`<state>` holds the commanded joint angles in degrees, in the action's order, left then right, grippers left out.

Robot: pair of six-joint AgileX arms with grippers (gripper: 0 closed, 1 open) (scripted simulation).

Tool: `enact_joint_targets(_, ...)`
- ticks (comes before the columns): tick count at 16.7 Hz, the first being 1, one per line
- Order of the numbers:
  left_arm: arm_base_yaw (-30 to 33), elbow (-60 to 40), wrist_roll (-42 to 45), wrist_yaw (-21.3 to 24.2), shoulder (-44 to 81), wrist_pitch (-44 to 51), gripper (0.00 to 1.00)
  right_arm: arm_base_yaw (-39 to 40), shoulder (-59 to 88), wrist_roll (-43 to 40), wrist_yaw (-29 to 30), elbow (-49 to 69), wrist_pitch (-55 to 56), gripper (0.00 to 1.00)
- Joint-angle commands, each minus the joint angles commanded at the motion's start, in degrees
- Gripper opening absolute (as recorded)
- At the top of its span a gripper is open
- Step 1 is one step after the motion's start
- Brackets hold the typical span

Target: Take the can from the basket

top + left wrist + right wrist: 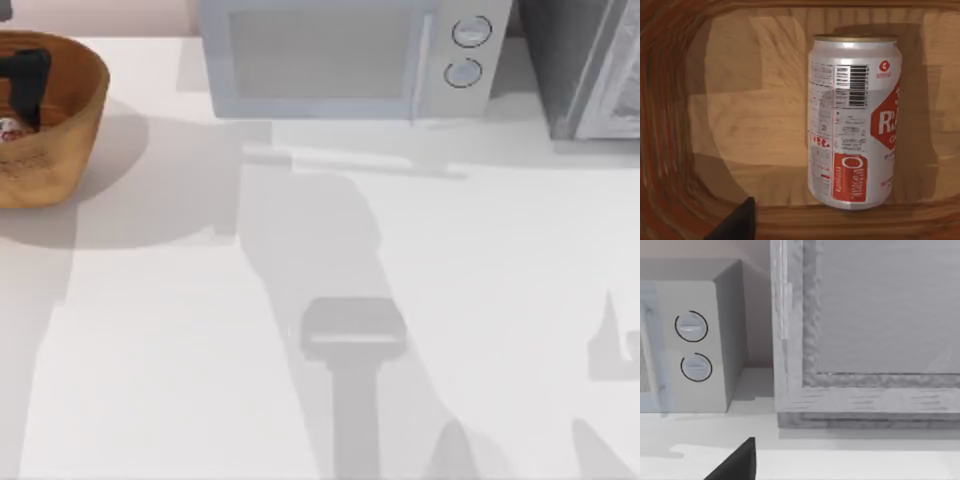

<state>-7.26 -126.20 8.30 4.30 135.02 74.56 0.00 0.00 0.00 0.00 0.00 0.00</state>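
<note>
The can (855,122) was seen in the left wrist view lying on the basket's wooden-looking floor, close to the curved wall. Body was white w/ a silvery sheen, pale gold rim at one end. A black barcode and blocks of small print were carried on one side; next to them a red diamond label w/ big white letters, cut off by the can's curve, and a small red round logo near the rim. Lower down, a red rectangle w/ white lettering turned sideways was noted. A soft shadow was cast beside the can on the floor.

In the top view the basket (70,110) was placed at the far left corner of the worktop (200,350), orange-brown, ribbed walls, partly cut by the frame edge. A sliver of the can, red and white, was caught inside it at approx. the left edge. The left claw (25,80) was lowered into the basket above the can; how wide its fingers stood cannot be told. One dark fingertip (737,222) was glimpsed at the wrist view's edge.

A microwave (340,60) was stood at the back, a grey cabinet (590,70) to its right. The right claw's fingertip (737,462) was seen facing these; its spread cannot be told either.
</note>
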Motion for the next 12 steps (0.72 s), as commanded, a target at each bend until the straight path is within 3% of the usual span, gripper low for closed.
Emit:
enact_joint_targets(4,-0.51,-8.03,1.02,-0.08,6.46,2.72,1.00,0.00,0.00,0.00,0.00,0.00,0.00,1.00)
enact_joint_targets(12,-0.31,-7.50,0.90,-0.11,7.01,1.81,1.00,0.00,0.00,0.00,0.00,0.00,0.00,1.00)
